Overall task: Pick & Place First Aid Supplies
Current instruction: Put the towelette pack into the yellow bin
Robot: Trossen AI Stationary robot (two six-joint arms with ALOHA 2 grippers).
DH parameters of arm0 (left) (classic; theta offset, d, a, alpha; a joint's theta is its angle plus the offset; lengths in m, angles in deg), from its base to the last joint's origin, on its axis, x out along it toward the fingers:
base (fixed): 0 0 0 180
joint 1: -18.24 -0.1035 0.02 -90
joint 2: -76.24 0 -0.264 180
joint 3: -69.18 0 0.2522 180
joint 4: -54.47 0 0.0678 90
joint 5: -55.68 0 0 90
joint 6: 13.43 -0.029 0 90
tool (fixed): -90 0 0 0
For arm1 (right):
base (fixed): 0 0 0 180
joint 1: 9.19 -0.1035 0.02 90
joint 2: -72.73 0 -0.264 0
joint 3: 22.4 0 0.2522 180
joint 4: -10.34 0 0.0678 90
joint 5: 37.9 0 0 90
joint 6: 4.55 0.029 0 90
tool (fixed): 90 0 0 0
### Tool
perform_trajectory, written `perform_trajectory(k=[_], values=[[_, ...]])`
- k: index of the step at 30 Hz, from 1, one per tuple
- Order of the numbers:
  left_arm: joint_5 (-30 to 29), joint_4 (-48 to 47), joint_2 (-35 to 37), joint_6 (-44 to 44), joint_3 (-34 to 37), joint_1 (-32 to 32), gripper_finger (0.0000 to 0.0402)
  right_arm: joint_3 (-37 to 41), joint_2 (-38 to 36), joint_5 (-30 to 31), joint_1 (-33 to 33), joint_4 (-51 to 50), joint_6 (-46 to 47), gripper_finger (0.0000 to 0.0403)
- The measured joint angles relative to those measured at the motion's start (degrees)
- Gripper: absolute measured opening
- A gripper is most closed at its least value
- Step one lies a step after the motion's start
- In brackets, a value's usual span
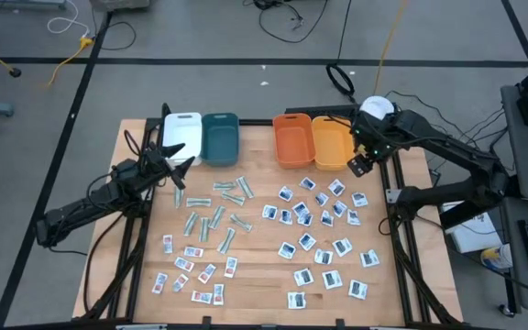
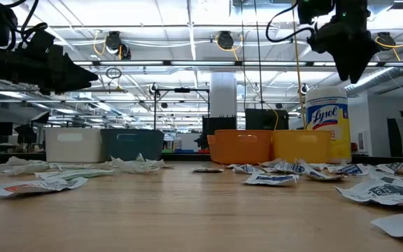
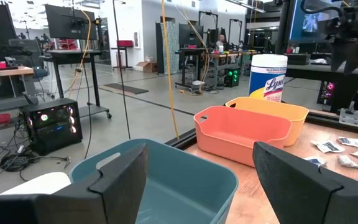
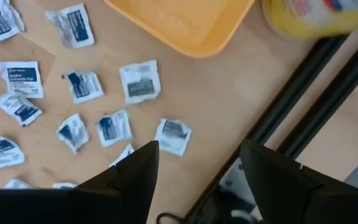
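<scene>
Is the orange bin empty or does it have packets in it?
Empty as far as visible. The orange bin shows a bare floor from above, and the left wrist view shows only bare inner walls.

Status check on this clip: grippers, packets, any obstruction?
Left gripper open, empty, by teal bin. Right gripper open, empty, beside yellow bin. Packets all on table, nothing blocking.

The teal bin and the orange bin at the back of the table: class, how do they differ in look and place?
The teal bin is dark blue-green; the orange bin is bright orange. The teal bin sits on the left half of the table, touching a white bin; the orange bin sits on the right half, touching a yellow bin. Both are rectangular, open-topped, and seem empty.
</scene>
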Motion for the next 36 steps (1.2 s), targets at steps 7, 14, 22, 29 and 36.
perform_trajectory(k=[7, 14, 22, 29, 36], values=[[0.0, 0.0, 0.0, 0.0, 0.0, 0.0, 0.0296, 1.6, -0.1, -3.0, -0.6, -0.7, 6.2, 0.0222], [0.0, 0.0, 0.0, 0.0, 0.0, 0.0, 0.0296, 13.4, -0.1, -3.0, -5.0, 4.7, 10.2, 0.0222], [0.0, 0.0, 0.0, 0.0, 0.0, 0.0, 0.0296, 29.8, 0.7, -3.2, -9.2, 14.0, 12.2, 0.0222], [0.0, 0.0, 0.0, 0.0, 0.0, 0.0, 0.0296, 33.3, 5.0, -3.1, -10.0, 18.6, 8.1, 0.0222], [0.0, 0.0, 0.0, 0.0, 0.0, 0.0, 0.0296, 33.3, 9.0, -3.1, -10.0, 24.4, 5.2, 0.0221]])
